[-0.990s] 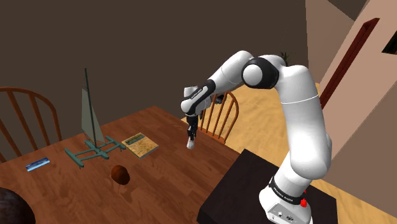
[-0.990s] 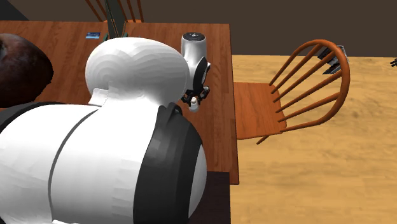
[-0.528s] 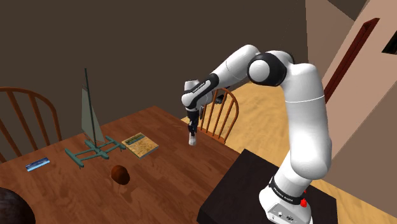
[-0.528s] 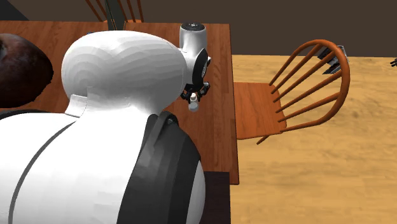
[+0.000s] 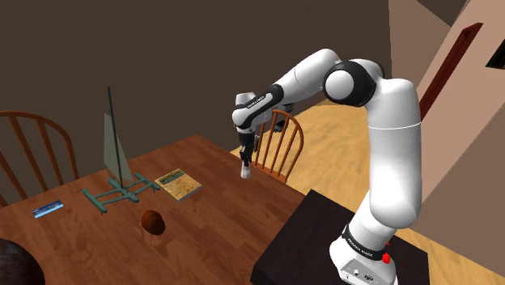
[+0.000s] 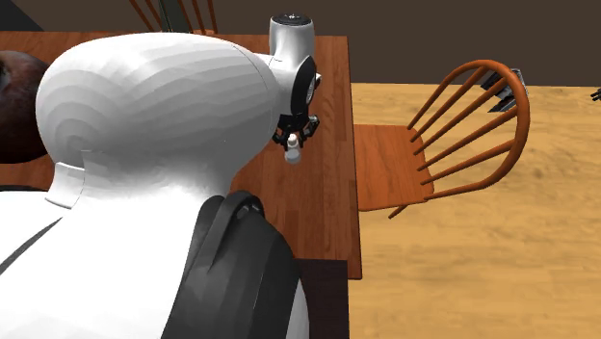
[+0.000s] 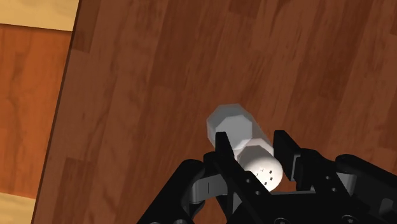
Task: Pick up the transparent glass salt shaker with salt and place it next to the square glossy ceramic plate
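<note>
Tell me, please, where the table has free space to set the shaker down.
The table is bare below the shaker, from the booklet to the edge by the stand, and between the brown round thing and the stand. It is crowded around the model sailboat and booklet.

Arm (image 5: 380, 121) reaches up and left from stand (image 5: 311, 235). Gripper (image 5: 246, 162) points down, clasping white shaker (image 5: 246, 172) above table (image 5: 210, 235), near far edge, in front of chair (image 5: 285, 146). On table: sail model (image 5: 114, 158), book (image 5: 178, 184), brown lump (image 5: 152, 221), blue bar (image 5: 48, 209). 2nd chair (image 5: 32, 154) at left.
</note>
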